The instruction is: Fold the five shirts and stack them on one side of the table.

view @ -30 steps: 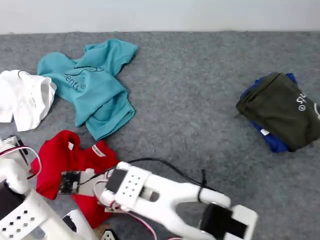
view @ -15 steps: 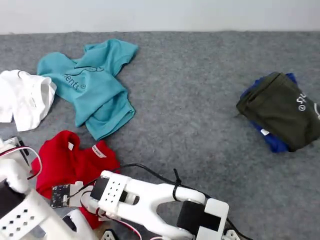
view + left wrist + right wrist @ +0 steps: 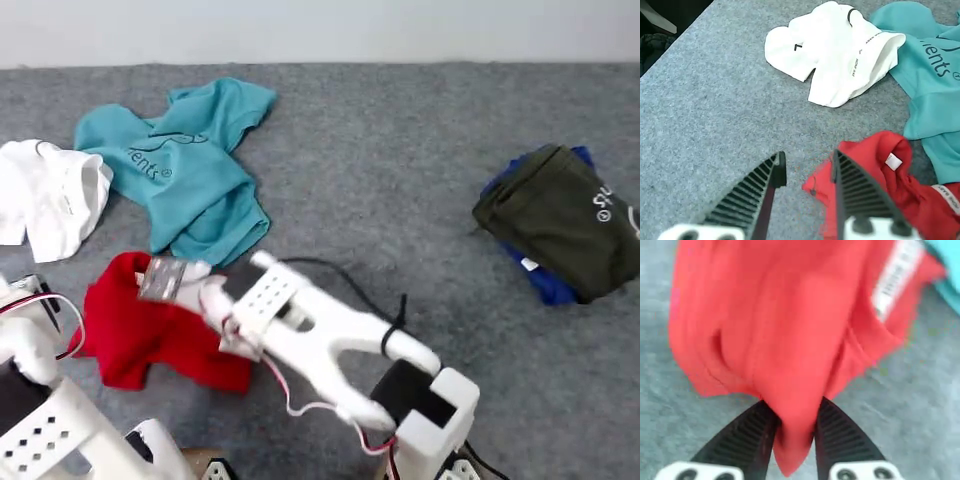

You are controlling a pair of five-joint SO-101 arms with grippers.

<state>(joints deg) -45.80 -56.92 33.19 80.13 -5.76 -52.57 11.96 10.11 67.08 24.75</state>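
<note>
The red shirt (image 3: 150,335) lies crumpled at the front left of the table. My right gripper (image 3: 195,285) is low at the shirt's right edge. It is shut on a fold of the red shirt (image 3: 780,330), which bulges between the fingers of the right gripper (image 3: 792,415). My left gripper (image 3: 807,170) is open well above the mat, with the red shirt's (image 3: 880,165) edge beside one finger. A teal shirt (image 3: 180,165) and a white shirt (image 3: 50,195) lie unfolded at the far left. At the right, a folded dark olive shirt (image 3: 560,215) rests on a folded blue shirt (image 3: 545,280).
The left arm's white body (image 3: 40,430) stands at the front left corner. The right arm's base (image 3: 430,420) and its black cable (image 3: 330,275) are at the front centre. Grey mat (image 3: 380,160) lies open between the shirts and the stack.
My right gripper has swung from the front edge toward the far side, dragging the red shirt's near part up and over. The left arm has kept still.
</note>
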